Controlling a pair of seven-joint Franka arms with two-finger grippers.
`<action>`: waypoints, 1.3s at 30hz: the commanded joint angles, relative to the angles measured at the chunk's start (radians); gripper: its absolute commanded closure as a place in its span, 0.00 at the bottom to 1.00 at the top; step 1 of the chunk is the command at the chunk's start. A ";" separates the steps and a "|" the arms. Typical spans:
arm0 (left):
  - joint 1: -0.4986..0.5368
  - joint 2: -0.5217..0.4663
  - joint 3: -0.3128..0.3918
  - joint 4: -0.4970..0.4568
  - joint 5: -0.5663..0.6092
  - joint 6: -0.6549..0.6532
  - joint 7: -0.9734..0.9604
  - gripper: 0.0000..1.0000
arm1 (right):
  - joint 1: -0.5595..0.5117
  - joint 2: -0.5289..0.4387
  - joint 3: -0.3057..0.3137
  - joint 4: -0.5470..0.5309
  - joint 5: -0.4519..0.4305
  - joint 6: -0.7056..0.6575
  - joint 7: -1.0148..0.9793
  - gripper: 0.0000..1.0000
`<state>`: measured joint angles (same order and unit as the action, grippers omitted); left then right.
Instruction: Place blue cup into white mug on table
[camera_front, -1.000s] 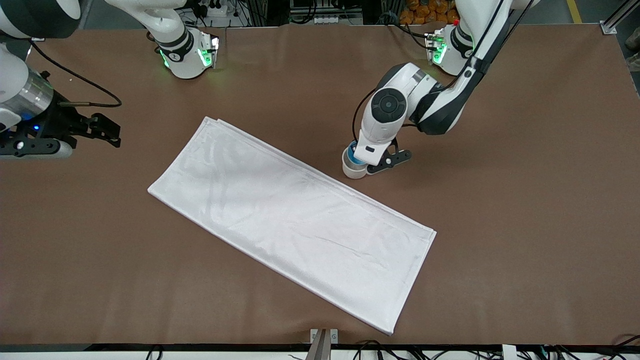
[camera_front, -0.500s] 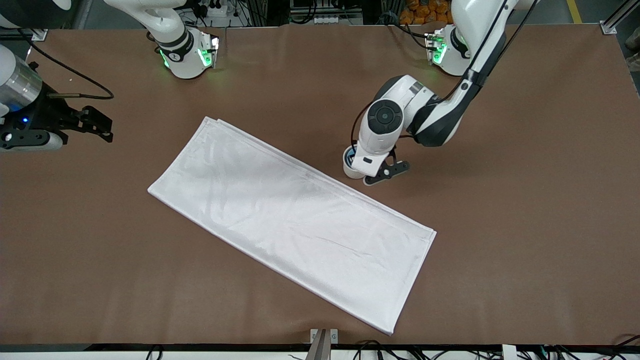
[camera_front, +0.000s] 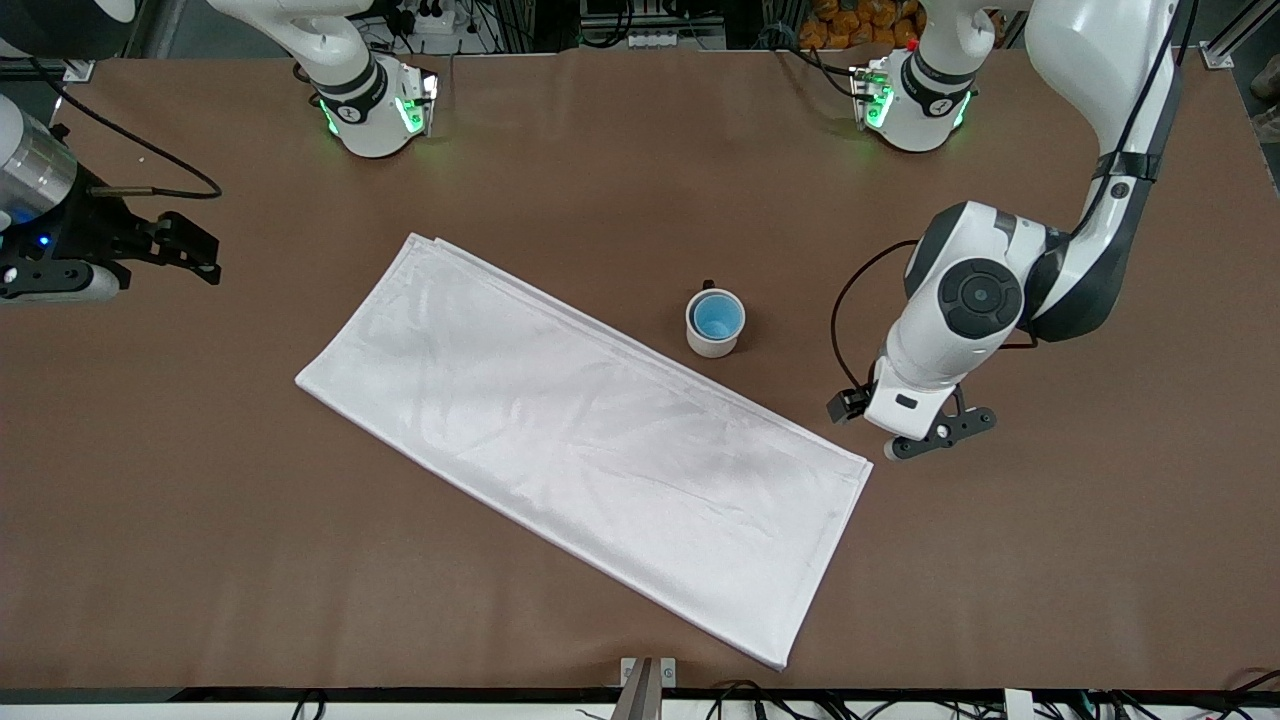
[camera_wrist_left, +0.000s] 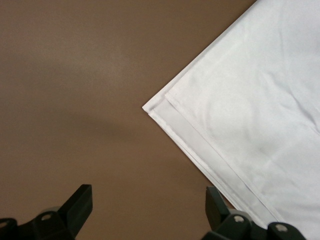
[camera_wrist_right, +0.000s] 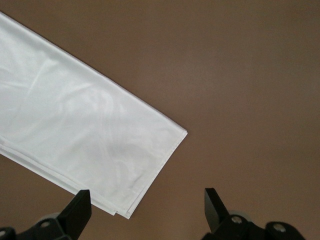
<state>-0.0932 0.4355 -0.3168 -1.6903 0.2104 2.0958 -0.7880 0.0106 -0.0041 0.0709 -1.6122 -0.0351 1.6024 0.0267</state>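
The blue cup (camera_front: 717, 319) sits inside the white mug (camera_front: 713, 340), which stands upright on the brown table (camera_front: 1050, 560) beside the long edge of a white cloth. The mug's small black handle (camera_front: 708, 284) points toward the robots' bases. My left gripper (camera_front: 893, 428) is open and empty. It hangs over bare table toward the left arm's end from the mug, next to a cloth corner; its wrist view shows its fingers (camera_wrist_left: 80, 202) wide apart. My right gripper (camera_front: 205, 255) is open and empty and waits at the right arm's end of the table.
A large white folded cloth (camera_front: 580, 440) lies diagonally across the middle of the table. One corner shows in the left wrist view (camera_wrist_left: 250, 115), another in the right wrist view (camera_wrist_right: 75, 130). The arm bases stand along the table's edge farthest from the front camera.
My left gripper has let go of the blue cup, left it in the mug, and moved off toward the left arm's end. The right gripper has barely shifted.
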 joint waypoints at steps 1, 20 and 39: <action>-0.017 -0.011 -0.005 0.003 0.020 -0.014 0.003 0.00 | 0.009 -0.028 -0.014 -0.028 0.023 0.004 -0.016 0.00; 0.197 -0.072 -0.041 0.003 0.006 -0.065 0.335 0.00 | 0.008 -0.039 -0.016 -0.031 0.049 0.020 -0.017 0.00; 0.116 -0.202 0.117 -0.049 -0.085 -0.137 0.654 0.00 | 0.009 -0.042 -0.016 -0.037 0.049 0.050 -0.017 0.00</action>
<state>0.1014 0.3456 -0.3167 -1.6825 0.1838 2.0128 -0.2860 0.0114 -0.0166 0.0681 -1.6181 -0.0076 1.6341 0.0262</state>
